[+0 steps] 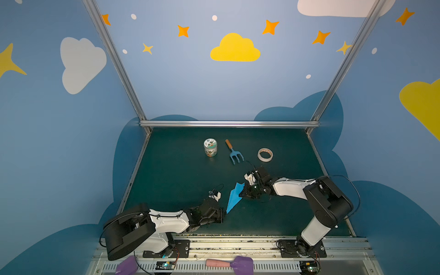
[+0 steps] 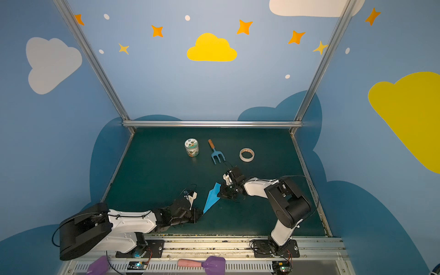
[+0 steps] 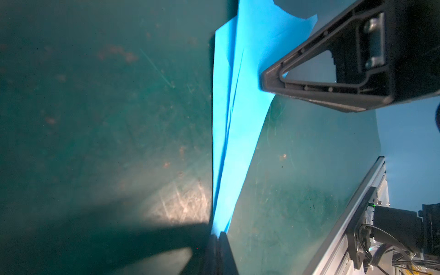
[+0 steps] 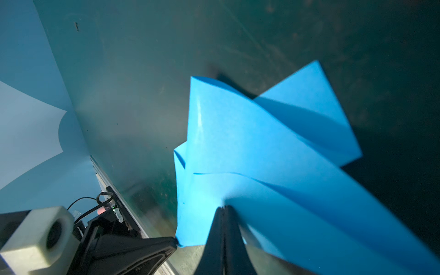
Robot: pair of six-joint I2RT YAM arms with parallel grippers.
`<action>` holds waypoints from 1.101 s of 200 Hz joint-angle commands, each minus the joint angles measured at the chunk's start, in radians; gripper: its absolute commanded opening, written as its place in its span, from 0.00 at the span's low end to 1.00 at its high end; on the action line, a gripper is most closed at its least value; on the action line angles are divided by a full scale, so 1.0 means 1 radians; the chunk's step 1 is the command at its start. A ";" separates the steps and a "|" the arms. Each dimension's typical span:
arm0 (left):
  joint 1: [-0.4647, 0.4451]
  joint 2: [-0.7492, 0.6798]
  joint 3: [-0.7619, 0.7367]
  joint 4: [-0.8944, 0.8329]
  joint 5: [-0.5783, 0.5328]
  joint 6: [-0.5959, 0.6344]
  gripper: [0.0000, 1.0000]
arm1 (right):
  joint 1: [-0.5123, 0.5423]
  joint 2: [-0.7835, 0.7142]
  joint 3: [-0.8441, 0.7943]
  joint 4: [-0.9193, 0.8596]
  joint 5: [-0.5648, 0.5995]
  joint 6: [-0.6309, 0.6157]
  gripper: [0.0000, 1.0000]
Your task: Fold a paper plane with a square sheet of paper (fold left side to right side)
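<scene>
Near the front of the dark green surface [image 1: 178, 171], the narrow sky-blue paper plane [image 1: 234, 197] is held at both ends. The left claw [image 1: 225, 212] pinches its nose and the right claw [image 1: 242, 193] its tail layers. This likely keeps the folds taut and aligned.

paper plane [image 1: 234, 197] nose tip: hidden between left fingers [image 1: 222, 214] | tail edge: covered by right fingers [image 1: 245, 192] | jar [image 1: 210, 147] label, well beyond right fingers: too small to read

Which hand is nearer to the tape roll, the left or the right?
Right. The right hand, shut on the wide end of the paper plane, sits in front of the tape roll. The left hand, shut on the pointed tip, is further away, nearer the front edge.
</scene>
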 commanded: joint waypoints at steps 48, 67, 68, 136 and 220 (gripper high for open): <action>-0.079 -0.072 -0.021 -0.243 -0.031 -0.041 0.03 | -0.017 0.030 0.008 -0.078 0.015 -0.005 0.00; -0.077 -0.168 0.016 -0.348 -0.077 -0.035 0.03 | -0.024 -0.008 0.052 -0.113 -0.003 -0.025 0.00; -0.077 -0.172 0.017 -0.353 -0.078 -0.035 0.03 | -0.026 -0.011 0.055 -0.114 -0.005 -0.027 0.00; 0.173 -0.182 0.160 -0.384 0.031 0.076 0.09 | -0.098 -0.216 -0.045 -0.143 -0.015 -0.032 0.07; 0.287 0.237 0.470 -0.308 0.295 0.237 0.43 | -0.110 -0.152 -0.169 -0.018 -0.041 -0.009 0.05</action>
